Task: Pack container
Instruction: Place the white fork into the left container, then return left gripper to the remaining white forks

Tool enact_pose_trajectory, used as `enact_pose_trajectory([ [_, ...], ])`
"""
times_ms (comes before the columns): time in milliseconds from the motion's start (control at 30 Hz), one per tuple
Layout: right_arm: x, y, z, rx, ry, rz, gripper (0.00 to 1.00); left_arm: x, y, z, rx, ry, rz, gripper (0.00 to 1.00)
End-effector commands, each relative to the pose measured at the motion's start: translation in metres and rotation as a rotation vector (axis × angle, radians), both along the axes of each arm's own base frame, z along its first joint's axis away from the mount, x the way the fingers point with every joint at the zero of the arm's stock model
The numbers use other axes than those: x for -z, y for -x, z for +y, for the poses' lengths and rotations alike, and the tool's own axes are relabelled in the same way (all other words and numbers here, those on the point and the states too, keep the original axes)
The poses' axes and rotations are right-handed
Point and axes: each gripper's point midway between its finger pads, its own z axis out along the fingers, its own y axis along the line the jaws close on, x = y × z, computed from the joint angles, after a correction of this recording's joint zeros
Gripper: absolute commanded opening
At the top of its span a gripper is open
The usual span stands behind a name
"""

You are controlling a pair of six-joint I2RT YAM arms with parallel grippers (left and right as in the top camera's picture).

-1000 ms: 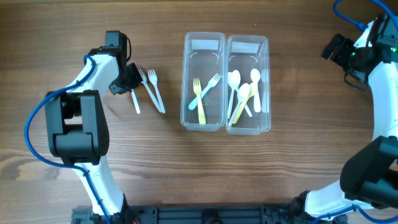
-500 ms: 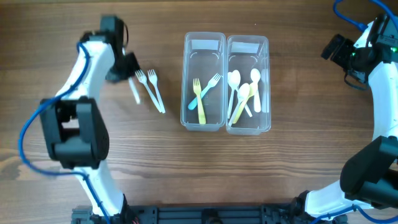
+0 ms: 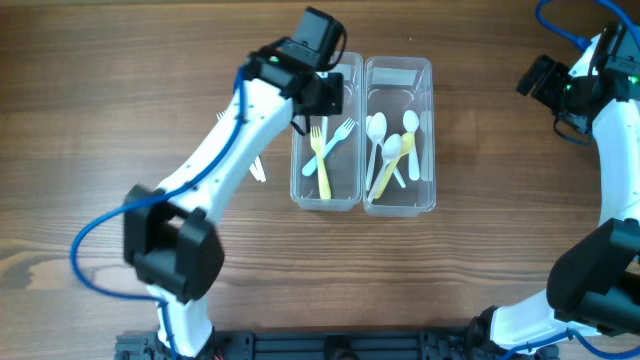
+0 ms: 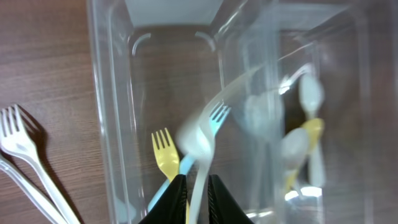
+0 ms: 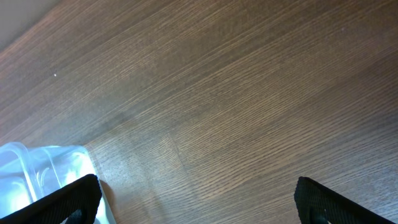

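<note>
Two clear containers stand side by side. The left container (image 3: 299,130) holds a yellow fork (image 3: 322,165) and a blue fork (image 3: 338,135). The right container (image 3: 432,130) holds several white and yellow spoons (image 3: 391,150). My left gripper (image 3: 325,96) hangs over the left container's far end, shut on a white fork (image 4: 202,134) that points down into it and shows blurred between the jaws of the left gripper (image 4: 198,190) in the wrist view. White forks (image 4: 18,149) lie on the table left of the container. My right gripper (image 3: 545,78) is open and empty, off at the far right.
The loose white forks (image 3: 258,168) are mostly hidden under my left arm in the overhead view. The right wrist view shows bare wood table and one corner of a container (image 5: 43,171) past the open right gripper (image 5: 199,196).
My left arm has swung right from the loose forks to above the left container, carrying a white fork. The right arm has not moved.
</note>
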Motion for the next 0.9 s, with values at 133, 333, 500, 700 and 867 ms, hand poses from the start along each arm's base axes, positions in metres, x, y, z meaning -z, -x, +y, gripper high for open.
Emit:
enact_pose_trajectory([
  [133,-0.001,-0.003,0.003,-0.003,-0.010,-0.005,0.99,0.026,-0.023,0.004,-0.039,-0.043,-0.011,0.44],
  [333,-0.001,-0.003,0.003,-0.007,-0.007,-0.005,1.00,-0.043,-0.033,0.067,-0.181,-0.099,-0.128,0.57],
  [500,-0.001,-0.003,0.003,-0.006,-0.008,-0.005,0.99,0.010,-0.032,0.165,-0.512,-0.154,0.070,0.59],
  [700,-0.001,-0.003,0.003,-0.006,-0.008,-0.005,1.00,0.086,-0.032,0.162,-0.518,-0.037,0.270,0.47],
  [867,-0.001,-0.003,0.003,-0.006,-0.008,-0.004,0.99,0.121,-0.025,0.152,-0.477,-0.091,0.333,0.48],
])
